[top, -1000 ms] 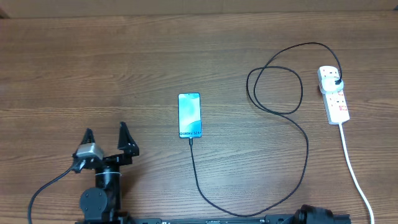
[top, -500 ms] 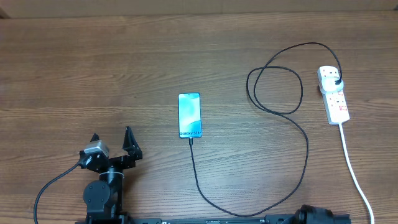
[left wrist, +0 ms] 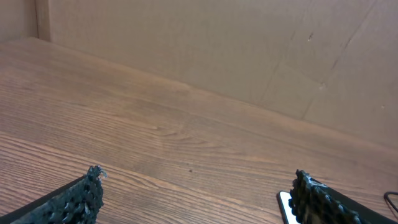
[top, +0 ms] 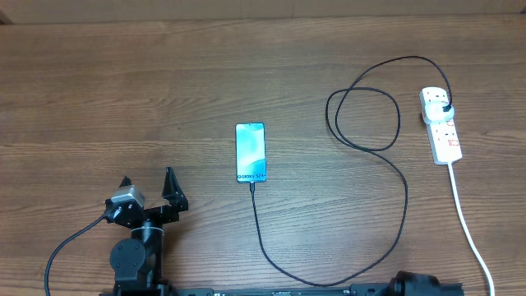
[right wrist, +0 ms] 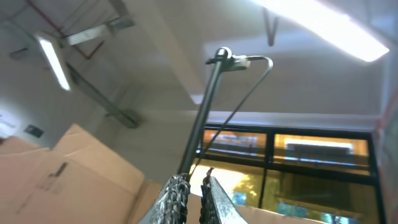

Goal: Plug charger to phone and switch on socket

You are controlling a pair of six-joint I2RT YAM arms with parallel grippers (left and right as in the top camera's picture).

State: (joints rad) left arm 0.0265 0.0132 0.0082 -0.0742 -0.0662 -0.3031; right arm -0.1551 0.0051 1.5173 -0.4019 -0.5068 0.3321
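The phone point(top: 251, 153) lies flat mid-table with its teal screen lit; a sliver of it point(left wrist: 284, 203) shows behind my left gripper's right finger. The charger point(top: 394, 168), a thin black cable, meets the phone's near edge, runs along the front, loops, and ends in a white plug point(top: 445, 108) seated in the socket point(top: 445, 136) at the right. My left gripper point(top: 146, 178) point(left wrist: 198, 175) hangs open and empty over bare wood, left of and nearer than the phone. My right gripper point(right wrist: 194, 177) points up at the ceiling, its jaws nearly together with nothing between them.
The socket's white cord point(top: 468, 222) runs from the strip to the table's front right edge. A cardboard wall point(left wrist: 217, 43) stands along the table's far side. A dark part of the right arm point(top: 423, 284) shows at the front edge.
My left gripper has come down slightly and turned a little. Phone, cable and socket have not moved.
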